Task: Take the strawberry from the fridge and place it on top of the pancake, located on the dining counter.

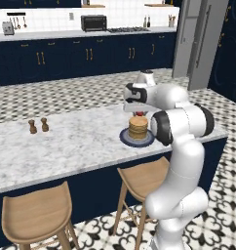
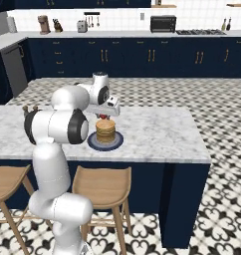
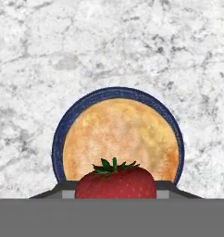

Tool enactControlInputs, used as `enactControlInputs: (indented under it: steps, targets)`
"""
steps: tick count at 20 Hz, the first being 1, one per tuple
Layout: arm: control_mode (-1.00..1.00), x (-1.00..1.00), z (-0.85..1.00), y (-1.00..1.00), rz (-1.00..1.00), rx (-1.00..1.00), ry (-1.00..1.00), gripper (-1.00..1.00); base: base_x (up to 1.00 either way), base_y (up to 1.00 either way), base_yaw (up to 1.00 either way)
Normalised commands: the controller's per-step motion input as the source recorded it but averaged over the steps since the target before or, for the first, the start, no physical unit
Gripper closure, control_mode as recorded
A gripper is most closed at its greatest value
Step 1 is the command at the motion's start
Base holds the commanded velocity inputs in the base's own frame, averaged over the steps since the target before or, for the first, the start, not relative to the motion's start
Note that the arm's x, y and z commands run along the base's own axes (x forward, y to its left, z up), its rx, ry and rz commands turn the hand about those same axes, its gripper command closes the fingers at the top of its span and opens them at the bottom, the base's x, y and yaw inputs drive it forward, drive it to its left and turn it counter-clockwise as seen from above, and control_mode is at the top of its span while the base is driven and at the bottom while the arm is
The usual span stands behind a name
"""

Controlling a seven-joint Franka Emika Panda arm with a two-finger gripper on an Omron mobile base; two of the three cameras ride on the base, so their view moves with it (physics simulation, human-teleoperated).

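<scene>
Hand view: the strawberry [image 3: 115,181], red with a green leafy cap, is sitting between the two dark finger tips of the gripper [image 3: 115,190], which is clenching it from both sides directly above the pancake [image 3: 118,139]; the golden-tan top disc is lying on a dark blue plate [image 3: 63,129], whose rim is showing as a ring around it against the white-grey marble of the dining counter [image 3: 109,41]. Left base view: the white arm is bending forward over the dining counter [image 1: 81,141], the gripper [image 1: 139,115] is hanging just above the pancake [image 1: 138,128], and a small patch of red is showing at the strawberry [image 1: 139,114] there, though contact with the stack cannot be told. Two small brown shakers [image 1: 38,126] are standing well apart from the plate [image 1: 134,140], to its left. Tan wooden stools [image 1: 37,212] are standing along the navy base. The fridge [image 1: 198,39] is standing at the far right, beyond the patterned floor.
</scene>
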Motion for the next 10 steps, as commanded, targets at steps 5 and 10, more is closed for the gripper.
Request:
enactControlInputs:
  steps: [5, 10]
  targets:
    - [-1.00, -0.44, -0.16, 0.00, 0.00, 0.00, -0.01, 1.00, 0.00, 0.00, 0.00]
    - [-1.00, 0.34, -0.01, -0.04, 0.04, 0.00, 0.00, 1.00, 0.00, 0.00, 0.00]
